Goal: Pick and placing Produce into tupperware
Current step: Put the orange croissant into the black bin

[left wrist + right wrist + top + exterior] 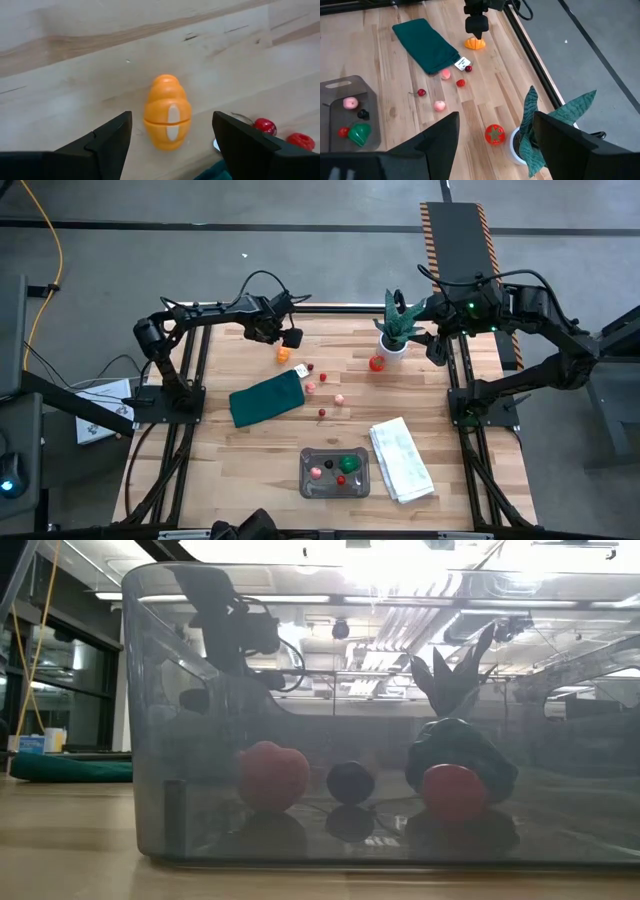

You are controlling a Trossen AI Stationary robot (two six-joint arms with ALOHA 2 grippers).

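No readable writing; tub holds pink, black, red, green pieces. Left gripper spread above orange; right gripper spread, at two o'clock.

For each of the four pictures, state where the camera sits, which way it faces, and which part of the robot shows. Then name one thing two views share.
High view: above the table, facing down at a slant; both arms show.
Low view: at table height, looking through the tupperware; an arm shows dimly behind.
Left wrist view: on the left arm, facing down; open left hand flanks the orange toy.
Right wrist view: on the right arm, facing across the table; open right hand shows.
Shared: the orange toy, also in the right wrist view.
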